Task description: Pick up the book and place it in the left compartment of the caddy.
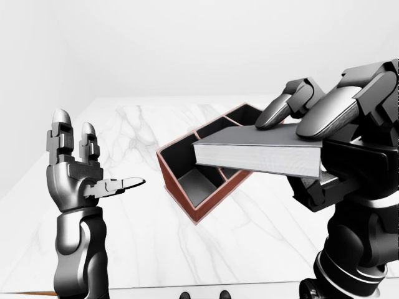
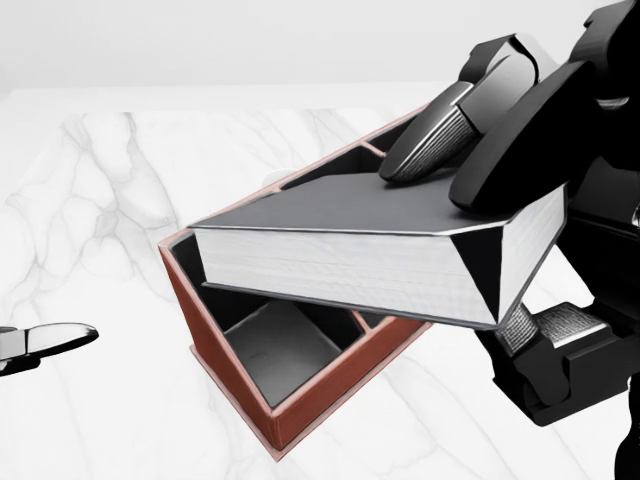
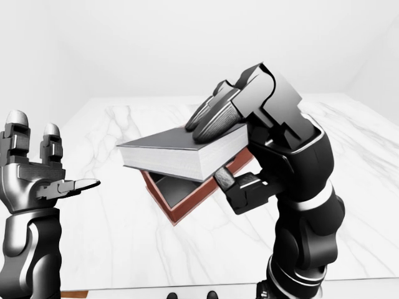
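A thick book [image 2: 340,255] with a dark grey cover and white page edges hangs nearly level above the caddy. My right hand [image 2: 462,245] is shut on it, two fingers [image 2: 425,135] pressing on the cover and the thumb [image 2: 535,330] underneath. The red-brown caddy [image 2: 330,388] with dark compartments stands on the marble table; its large left compartment [image 2: 280,350] shows below the book, while the right ones are mostly hidden. At the left of the left-eye view my left hand [image 1: 100,152] is raised and open, well clear of the caddy.
A white marble table [image 2: 100,200] spreads around the caddy. Its near edge [image 1: 187,288] runs along the bottom of the left-eye view. White walls stand beyond the table.
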### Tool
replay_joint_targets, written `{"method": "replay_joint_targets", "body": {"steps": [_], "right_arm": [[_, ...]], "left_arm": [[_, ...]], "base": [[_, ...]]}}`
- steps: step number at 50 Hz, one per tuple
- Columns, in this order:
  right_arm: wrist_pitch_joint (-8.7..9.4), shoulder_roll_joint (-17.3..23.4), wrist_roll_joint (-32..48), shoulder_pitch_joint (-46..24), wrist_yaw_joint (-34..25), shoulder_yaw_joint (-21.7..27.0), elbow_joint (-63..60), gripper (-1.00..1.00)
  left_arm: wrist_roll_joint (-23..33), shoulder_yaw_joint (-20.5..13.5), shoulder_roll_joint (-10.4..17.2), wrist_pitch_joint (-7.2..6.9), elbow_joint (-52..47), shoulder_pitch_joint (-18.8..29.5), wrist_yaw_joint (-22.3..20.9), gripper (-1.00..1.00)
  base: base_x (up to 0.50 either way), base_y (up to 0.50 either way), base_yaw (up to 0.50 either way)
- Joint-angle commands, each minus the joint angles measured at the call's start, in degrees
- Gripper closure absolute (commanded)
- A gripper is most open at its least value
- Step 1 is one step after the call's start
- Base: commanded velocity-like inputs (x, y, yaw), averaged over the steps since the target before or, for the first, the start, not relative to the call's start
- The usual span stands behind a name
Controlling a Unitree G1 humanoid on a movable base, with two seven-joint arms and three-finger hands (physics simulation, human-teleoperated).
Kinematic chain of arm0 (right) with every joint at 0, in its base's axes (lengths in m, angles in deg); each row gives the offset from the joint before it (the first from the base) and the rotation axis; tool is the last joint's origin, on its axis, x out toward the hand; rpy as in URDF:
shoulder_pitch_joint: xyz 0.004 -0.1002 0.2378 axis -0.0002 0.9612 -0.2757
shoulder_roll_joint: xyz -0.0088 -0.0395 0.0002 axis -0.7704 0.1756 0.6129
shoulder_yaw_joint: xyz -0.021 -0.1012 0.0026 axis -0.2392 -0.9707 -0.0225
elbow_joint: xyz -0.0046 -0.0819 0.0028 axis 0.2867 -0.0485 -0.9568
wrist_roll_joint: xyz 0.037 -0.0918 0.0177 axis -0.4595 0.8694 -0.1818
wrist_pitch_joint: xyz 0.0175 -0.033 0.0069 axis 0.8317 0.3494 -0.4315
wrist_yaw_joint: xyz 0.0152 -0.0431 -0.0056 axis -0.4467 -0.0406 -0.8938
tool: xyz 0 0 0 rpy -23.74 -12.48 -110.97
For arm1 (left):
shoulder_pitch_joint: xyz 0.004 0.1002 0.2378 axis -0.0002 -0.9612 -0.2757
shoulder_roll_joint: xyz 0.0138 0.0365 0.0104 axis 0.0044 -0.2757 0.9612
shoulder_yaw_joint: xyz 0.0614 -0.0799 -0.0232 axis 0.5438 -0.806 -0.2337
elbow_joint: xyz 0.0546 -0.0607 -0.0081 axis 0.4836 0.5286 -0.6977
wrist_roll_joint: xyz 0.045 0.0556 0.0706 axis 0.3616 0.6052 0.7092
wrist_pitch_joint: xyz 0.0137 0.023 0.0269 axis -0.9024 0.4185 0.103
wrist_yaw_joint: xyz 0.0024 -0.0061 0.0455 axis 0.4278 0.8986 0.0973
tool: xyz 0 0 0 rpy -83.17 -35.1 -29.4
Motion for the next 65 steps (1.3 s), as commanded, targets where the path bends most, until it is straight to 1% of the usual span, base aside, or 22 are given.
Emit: {"method": "replay_joint_targets", "body": {"steps": [1,13,19,26,35,49,65], "right_arm": [[0.00,2.0,-5.6,0.7,6.8,-0.7,2.4,1.00],[0.00,2.7,-4.9,0.5,8.4,-4.2,5.5,1.00],[0.00,2.9,-2.7,-0.4,8.6,-6.7,8.8,1.00],[0.00,1.9,-0.2,0.4,7.1,-9.0,11.6,1.00],[0.00,1.6,3.9,0.9,5.3,-10.6,14.3,1.00],[0.00,0.7,7.8,1.7,2.7,-10.3,17.0,1.00],[0.00,0.6,11.1,1.7,1.9,-11.0,20.2,1.00]], "left_arm": [[0.0,0.0,0.0,0.00,-0.1,0.0,0.1,-1.00],[-0.1,-0.1,0.1,0.00,0.1,0.2,0.1,-1.00],[-0.1,-0.1,0.1,0.00,0.2,0.2,0.2,-1.00],[-0.2,-0.1,0.2,0.00,0.4,0.2,0.2,-1.00],[-0.3,-0.2,0.3,0.00,0.3,0.3,0.3,-1.00],[-0.1,-0.2,0.2,0.00,0.5,0.2,0.2,-1.00],[-0.2,-0.2,0.2,0.00,0.3,0.3,0.2,-1.00]], "base": [[0.00,0.00,0.00],[0.00,0.00,0.00],[0.00,0.00,0.00],[0.00,0.00,0.00],[0.00,0.00,0.00],[0.00,0.00,0.00],[0.00,0.00,0.00]]}}
